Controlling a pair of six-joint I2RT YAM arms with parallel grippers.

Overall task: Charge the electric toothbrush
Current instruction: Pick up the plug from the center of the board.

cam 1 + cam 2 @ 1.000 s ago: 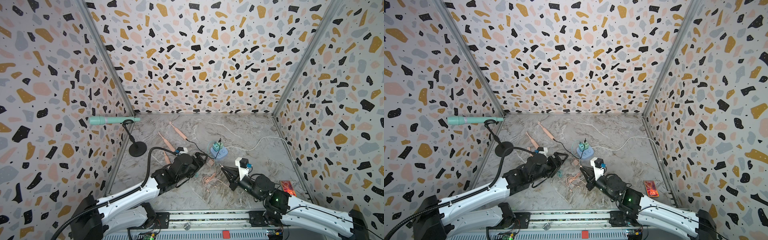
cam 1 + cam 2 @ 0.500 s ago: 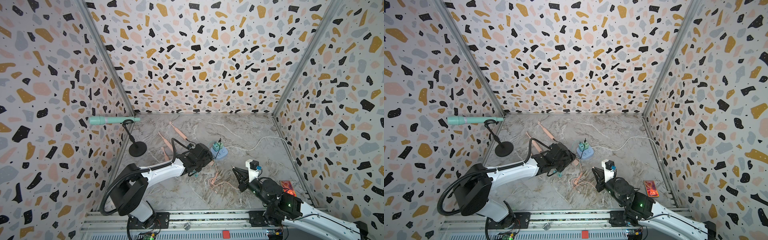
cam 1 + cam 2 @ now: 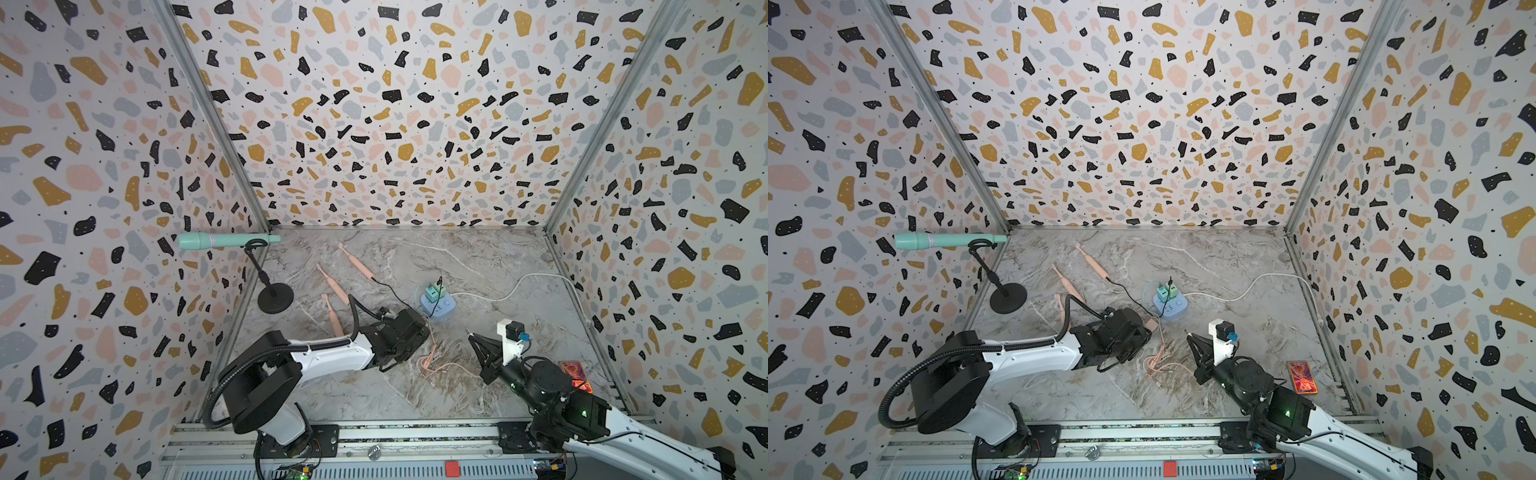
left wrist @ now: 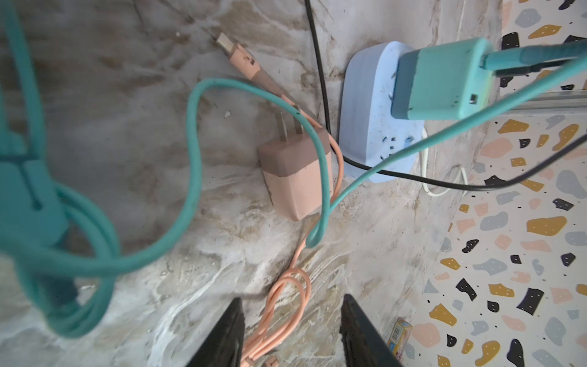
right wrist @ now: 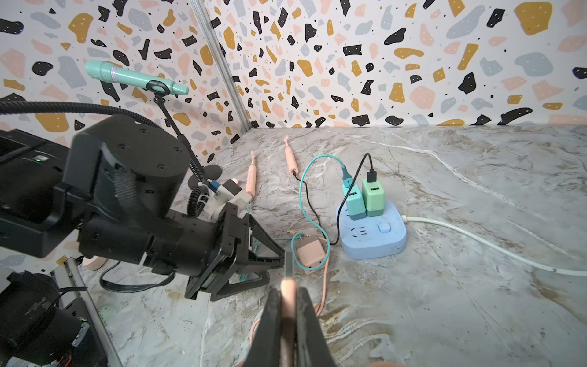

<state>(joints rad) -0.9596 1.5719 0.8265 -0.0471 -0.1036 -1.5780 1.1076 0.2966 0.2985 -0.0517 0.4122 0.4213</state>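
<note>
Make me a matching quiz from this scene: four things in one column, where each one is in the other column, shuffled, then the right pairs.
Things:
1. pink adapter
2. teal adapter
3. mint microphone
4. pink cable plug

Places:
A. pinched in the right gripper
B. clipped on the black stand
C. lying unplugged on the table
D. plugged into the blue power strip

Pairs: 1-C, 2-D, 3-B, 4-A
</note>
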